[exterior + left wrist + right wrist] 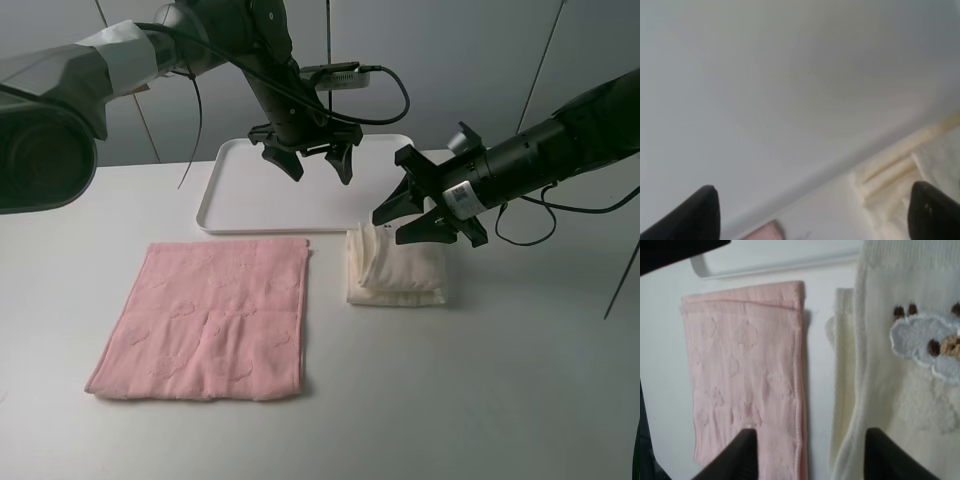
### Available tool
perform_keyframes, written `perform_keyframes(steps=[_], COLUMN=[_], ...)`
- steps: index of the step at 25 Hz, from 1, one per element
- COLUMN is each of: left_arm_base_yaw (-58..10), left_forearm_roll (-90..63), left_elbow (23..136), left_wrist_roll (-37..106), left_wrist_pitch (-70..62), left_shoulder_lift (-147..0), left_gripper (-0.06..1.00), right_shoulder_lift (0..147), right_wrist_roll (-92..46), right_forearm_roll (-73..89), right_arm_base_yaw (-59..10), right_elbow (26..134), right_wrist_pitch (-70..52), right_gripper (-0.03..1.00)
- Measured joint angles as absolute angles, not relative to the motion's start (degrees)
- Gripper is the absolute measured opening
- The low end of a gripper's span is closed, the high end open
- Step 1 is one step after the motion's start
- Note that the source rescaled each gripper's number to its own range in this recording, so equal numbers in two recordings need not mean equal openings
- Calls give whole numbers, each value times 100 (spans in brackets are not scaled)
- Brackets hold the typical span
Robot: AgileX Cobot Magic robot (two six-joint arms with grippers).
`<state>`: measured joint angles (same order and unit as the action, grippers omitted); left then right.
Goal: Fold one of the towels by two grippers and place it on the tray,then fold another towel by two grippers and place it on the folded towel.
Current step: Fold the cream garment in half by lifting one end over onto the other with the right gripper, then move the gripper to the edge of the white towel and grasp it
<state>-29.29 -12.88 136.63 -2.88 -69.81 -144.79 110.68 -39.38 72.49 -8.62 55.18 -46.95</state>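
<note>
"What's the right gripper (398, 226) up to?"

"Its jaws stand apart with nothing pinched between them. It's poised right over the far end of the folded cream-white terry towel (395, 270)."

"And the left gripper (318, 165)?"

"Spread wide, empty, hanging above the flat white plastic tray (235, 200)."

"So where's the cream towel lying?"

"On the white table (470, 400), just beside the tray's corner on the right arm's side, not on the tray. A small stitched patch (925, 337) shows on top."

"The pale pink terry towel (205, 320)?"

"Flat and folded over on the table, toward the left arm's side, with a narrow gap between the two cloths."
</note>
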Motion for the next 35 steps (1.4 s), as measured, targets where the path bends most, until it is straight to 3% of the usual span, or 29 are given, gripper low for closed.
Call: perform_keyframes(steps=[4, 11, 21, 31, 35], left_arm_base_yaw=[-2746, -2718, -2730, -2730, -2730], left_forearm_roll=[-1441, -1514, -1841, -1865, -1854], left_elbow=[13663, 13663, 13663, 13663, 13663], left_wrist_roll=[-272, -221, 0, 31, 31], left_wrist_pitch=[-6981, -6981, -6981, -6981, -6981], left_shoulder_lift=[-14479, -14479, -14479, -14479, -14479], left_gripper=[97, 97, 97, 97, 97], right_shoulder_lift=[11068, 11068, 11618, 11867, 11967], right_wrist_roll=[-3925, -3713, -3228, -3573, -3619], right_forearm_roll=[7093, 6611, 5789, 6203, 6285], right_arm_base_yaw=[-630, 16, 6, -454, -642], right_elbow=[5518, 5518, 5518, 5529, 5549], right_wrist_pitch=[-4656, -4511, -4324, -4276, -4191], right_gripper=[67, 67, 67, 63, 51])
